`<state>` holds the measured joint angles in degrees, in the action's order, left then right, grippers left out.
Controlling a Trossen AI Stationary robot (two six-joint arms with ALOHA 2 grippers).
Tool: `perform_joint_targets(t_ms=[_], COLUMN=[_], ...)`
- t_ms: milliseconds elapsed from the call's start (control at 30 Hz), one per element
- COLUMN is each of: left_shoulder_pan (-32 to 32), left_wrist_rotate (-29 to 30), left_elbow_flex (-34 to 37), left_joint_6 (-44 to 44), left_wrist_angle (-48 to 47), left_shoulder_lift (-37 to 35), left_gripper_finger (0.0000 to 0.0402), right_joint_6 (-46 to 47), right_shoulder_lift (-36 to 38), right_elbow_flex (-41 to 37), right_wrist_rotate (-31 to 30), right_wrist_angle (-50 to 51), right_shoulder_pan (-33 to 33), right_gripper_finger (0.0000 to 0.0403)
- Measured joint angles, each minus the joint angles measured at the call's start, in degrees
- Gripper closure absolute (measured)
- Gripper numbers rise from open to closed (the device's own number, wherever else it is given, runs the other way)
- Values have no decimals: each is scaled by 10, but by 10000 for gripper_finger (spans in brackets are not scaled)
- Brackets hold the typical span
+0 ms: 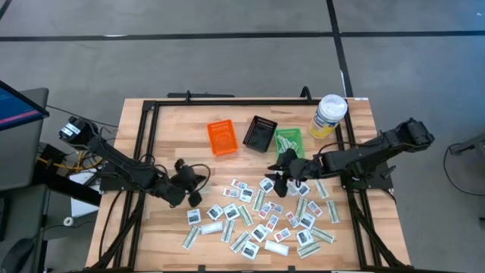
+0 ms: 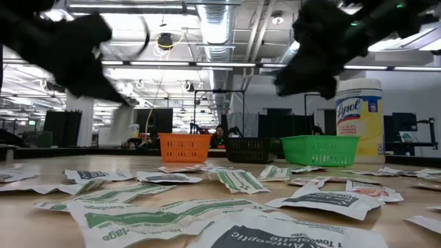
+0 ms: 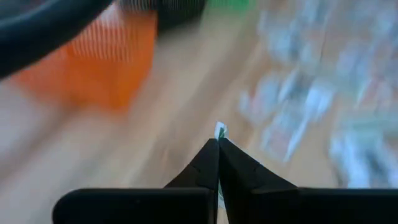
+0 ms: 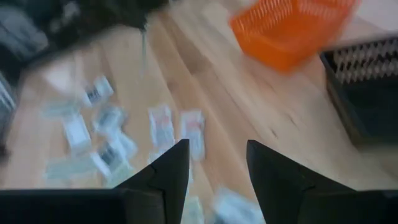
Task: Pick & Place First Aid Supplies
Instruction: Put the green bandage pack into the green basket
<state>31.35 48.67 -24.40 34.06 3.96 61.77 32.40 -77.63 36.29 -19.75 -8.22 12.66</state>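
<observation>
Several first aid supplies (image 1: 265, 216), small white packets and pale-green strips, lie flat and scattered on the wooden table (image 1: 167, 136). My left gripper (image 3: 218, 142) hovers above the table just left of the scatter (image 1: 195, 184), shut on one pale-green strip packet (image 3: 219, 130). My right gripper (image 4: 217, 155) stands open above the scatter's far edge (image 1: 277, 180), in front of the green bin, with nothing between its fingers. Packets (image 4: 180, 127) lie below it. My left gripper pinches a thin white-and-green packet between its two shut fingers. A good length sticks out past the fingertips, seen edge-on. The packet is lifted clear of the table. Which part of it the fingers are on is hidden by the fingers themselves.
An orange bin (image 1: 222, 138), a black bin (image 1: 261, 133) and a green bin (image 1: 289, 141) stand in a row at the far middle. A white-lidded yellow canister (image 1: 330, 115) stands at the far right. Bare wood lies between the bins and my left gripper.
</observation>
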Motion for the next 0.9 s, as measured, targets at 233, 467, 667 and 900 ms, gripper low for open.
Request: perform_joint_targets(t_ms=[233,467,667,900], left_shoulder_pan=[-16,-54,-72,-75], left_wrist_rotate=[72,71,65,27], left_elbow_flex=[-1,-1,-3,-3], left_joint_6=[-242,-254,-227,-231], left_wrist_angle=[336,373,414,436], left_shoulder_lift=[46,105,140,146], left_gripper_finger=[396,396,393,395], right_joint_6=[-70,-133,-144,-180], right_shoulder_lift=[-110,-193,-253,-303], right_elbow_flex=[0,21,85,154], right_wrist_rotate=[2,22,40,51], right_wrist_angle=[-211,-379,-373,-360], right_shoulder_pan=[-20,-24,-40,-55], right_gripper_finger=[257,270,269,277])
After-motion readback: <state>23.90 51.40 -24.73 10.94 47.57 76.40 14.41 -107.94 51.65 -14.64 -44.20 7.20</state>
